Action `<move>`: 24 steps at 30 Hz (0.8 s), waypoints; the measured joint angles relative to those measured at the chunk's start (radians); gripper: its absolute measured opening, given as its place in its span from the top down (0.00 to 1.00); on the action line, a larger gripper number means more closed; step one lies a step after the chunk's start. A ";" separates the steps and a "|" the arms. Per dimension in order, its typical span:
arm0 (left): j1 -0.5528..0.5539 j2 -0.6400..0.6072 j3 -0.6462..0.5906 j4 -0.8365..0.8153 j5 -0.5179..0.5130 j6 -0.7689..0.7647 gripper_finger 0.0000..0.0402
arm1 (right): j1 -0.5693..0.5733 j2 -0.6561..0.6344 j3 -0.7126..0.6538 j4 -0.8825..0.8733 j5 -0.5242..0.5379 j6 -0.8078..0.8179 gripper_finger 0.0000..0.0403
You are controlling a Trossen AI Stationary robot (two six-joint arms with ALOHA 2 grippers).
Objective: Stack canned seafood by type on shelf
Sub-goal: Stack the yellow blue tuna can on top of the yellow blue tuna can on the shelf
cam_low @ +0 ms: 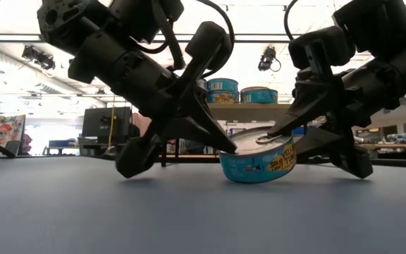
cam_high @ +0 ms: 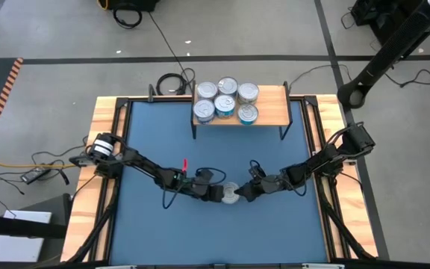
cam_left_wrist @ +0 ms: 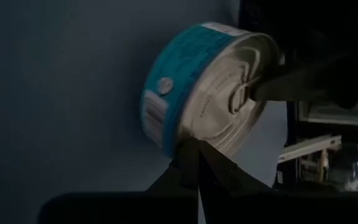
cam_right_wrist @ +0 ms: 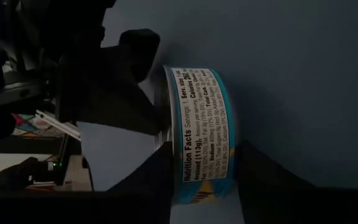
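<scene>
Canned seafood: I see six tins (cam_high: 226, 100) on the shelf (cam_high: 269, 116) at 12 o'clock; one tin (cam_high: 231, 195) on the table (cam_high: 155, 224), right tool (cam_high: 242, 193) holding it, left tool (cam_high: 222, 194) closed.

A tilted teal tin (cam_low: 258, 164) sits on the blue table (cam_low: 118, 212) between both grippers.

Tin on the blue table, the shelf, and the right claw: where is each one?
tin (cam_low: 258, 167): low view, teal side label.
shelf (cam_high: 273, 104): high view, bare wood at its right end.
right claw (cam_high: 242, 192): high view, between its fingertips, at the tin.
</scene>
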 joint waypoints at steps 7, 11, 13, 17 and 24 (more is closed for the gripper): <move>0.005 -0.014 -0.002 0.113 0.056 0.074 0.98 | 0.000 -0.003 0.001 0.023 0.003 -0.004 0.69; 0.002 -0.074 -0.015 0.117 0.076 0.094 0.97 | -0.004 -0.015 -0.001 0.018 0.011 0.002 0.69; 0.002 -0.113 -0.032 0.112 0.078 0.103 0.97 | -0.015 -0.025 -0.009 0.018 0.011 0.009 0.69; 0.002 -0.223 -0.071 0.123 0.055 0.136 0.97 | -0.051 -0.070 -0.038 0.018 0.029 0.023 0.69; 0.002 -0.402 -0.119 0.127 -0.045 0.205 0.97 | -0.126 -0.262 -0.090 0.110 0.152 -0.002 0.69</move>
